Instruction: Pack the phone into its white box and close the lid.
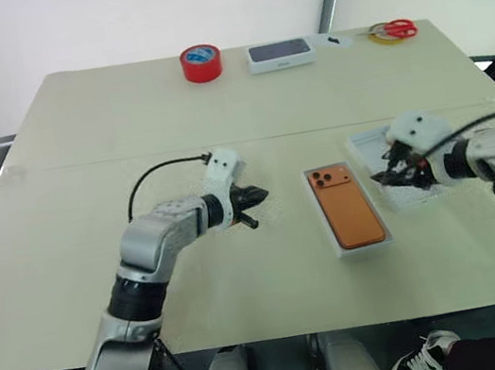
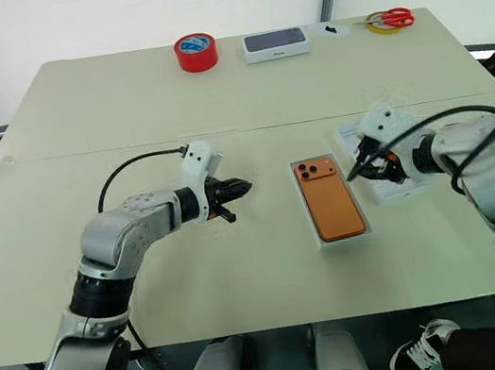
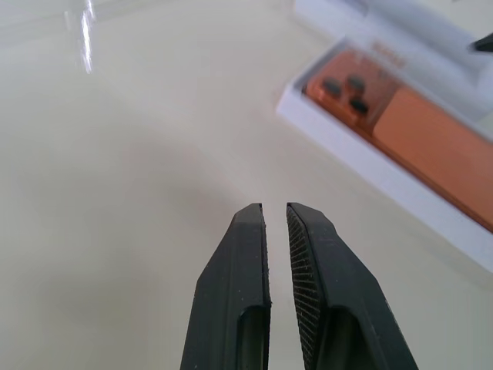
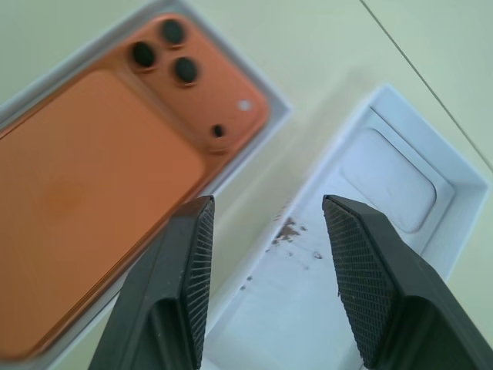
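Observation:
The orange phone (image 1: 348, 210) lies camera side up inside the white box (image 1: 366, 247) at the table's middle, its three lenses at the far end. Just right of it sits the lid (image 1: 365, 145), a white tray with low walls, inner side up, with a rounded embossed patch on its floor. My right gripper (image 4: 266, 202) hangs open over the lid's (image 4: 435, 135) near part beside the box, with nothing between its fingers. My left gripper (image 3: 273, 208) is shut and empty, a short way left of the box (image 3: 370, 166), pointing at the phone (image 3: 431, 139).
Along the far edge stand a red tape roll (image 1: 201, 63), a white box with a dark top (image 1: 281, 54), and red-handled scissors (image 1: 395, 28) on a yellow tape ring. A seam crosses the tabletop behind both grippers.

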